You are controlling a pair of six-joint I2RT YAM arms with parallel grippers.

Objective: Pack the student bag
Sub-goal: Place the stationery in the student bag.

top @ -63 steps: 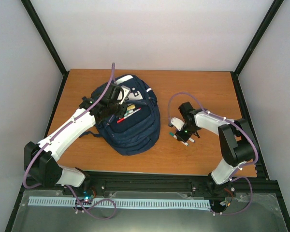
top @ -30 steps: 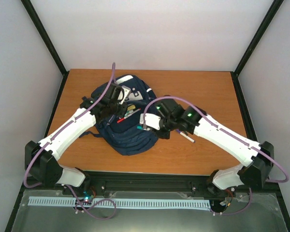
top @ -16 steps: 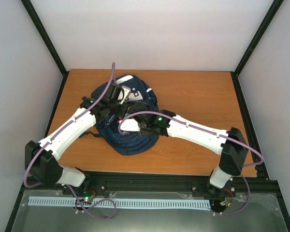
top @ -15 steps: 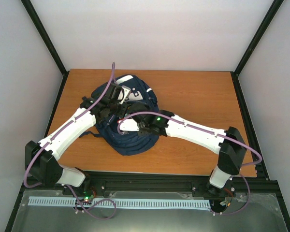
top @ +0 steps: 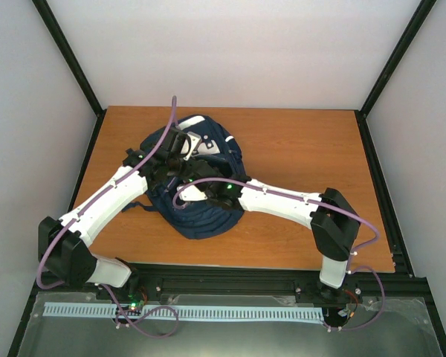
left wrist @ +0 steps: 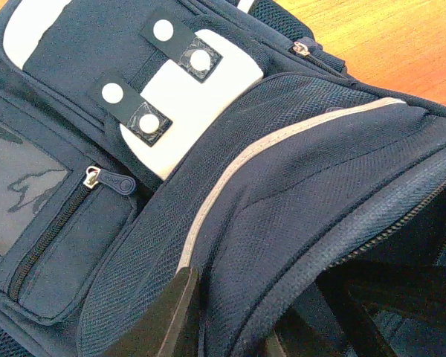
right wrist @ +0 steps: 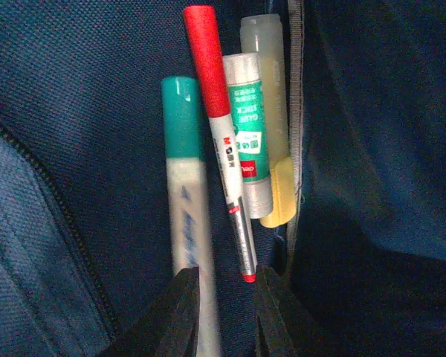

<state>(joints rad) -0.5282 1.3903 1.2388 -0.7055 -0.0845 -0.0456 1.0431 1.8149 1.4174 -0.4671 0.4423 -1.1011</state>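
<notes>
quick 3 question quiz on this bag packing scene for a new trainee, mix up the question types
1. True or false: the left fingers pinch a flap of the student bag.
2. In the right wrist view, which cap does the thin pen in the bag's pocket have? A red, B black, C purple.
3. Fill in: the glue stick lying beside that pen has a mostly ____ label.

Key: 1 true; 2 A; 3 green.
</notes>
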